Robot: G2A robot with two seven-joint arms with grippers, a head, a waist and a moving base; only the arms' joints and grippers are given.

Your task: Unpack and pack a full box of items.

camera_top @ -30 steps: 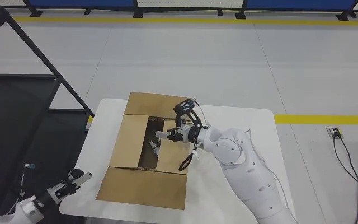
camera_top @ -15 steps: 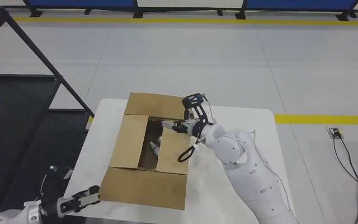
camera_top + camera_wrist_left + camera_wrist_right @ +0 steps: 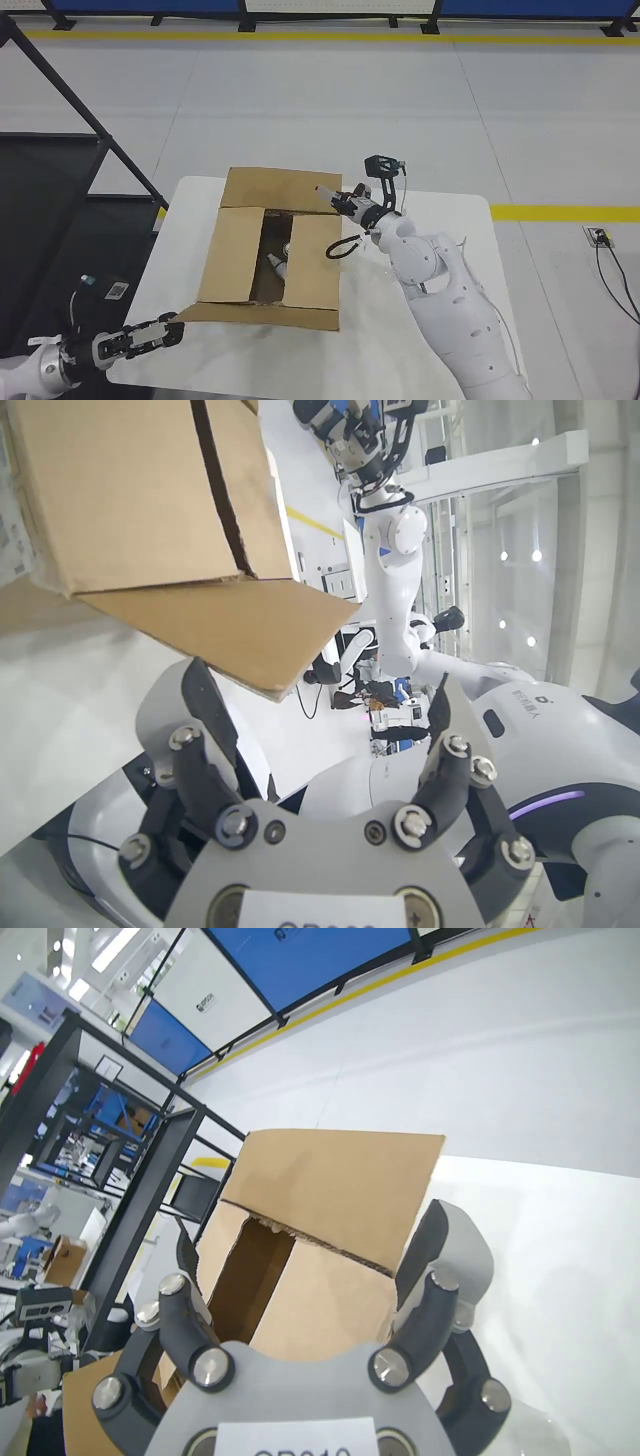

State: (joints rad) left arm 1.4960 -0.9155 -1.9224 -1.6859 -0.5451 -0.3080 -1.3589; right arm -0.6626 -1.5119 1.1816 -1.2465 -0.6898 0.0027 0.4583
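Note:
A brown cardboard box (image 3: pixel 250 250) stands in the middle of the white table (image 3: pixel 440 215). Its far flap (image 3: pixel 275 187) lies spread out and its left flap (image 3: pixel 228 252) is folded in over the opening. The right flap (image 3: pixel 312 262) half covers the opening, and the near flap (image 3: pixel 270 317) is raised to a thin strip. Pale items (image 3: pixel 277 262) show in the dark gap. My left gripper (image 3: pixel 172 328) is open at the near flap's left corner (image 3: pixel 277 692), which sits by its fingers (image 3: pixel 205 700). My right gripper (image 3: pixel 328 192) is open above the box's far right corner, with nothing between its fingers (image 3: pixel 430 1238).
A black metal frame (image 3: pixel 70 110) and a dark surface stand left of the table. The table's right half is bare white. The box (image 3: pixel 320 1208) fills the space ahead of the right gripper (image 3: pixel 310 1248).
My right gripper has pulled back from over the opening to the far right corner. The left gripper has come up to the near flap, which has risen from lying flat.

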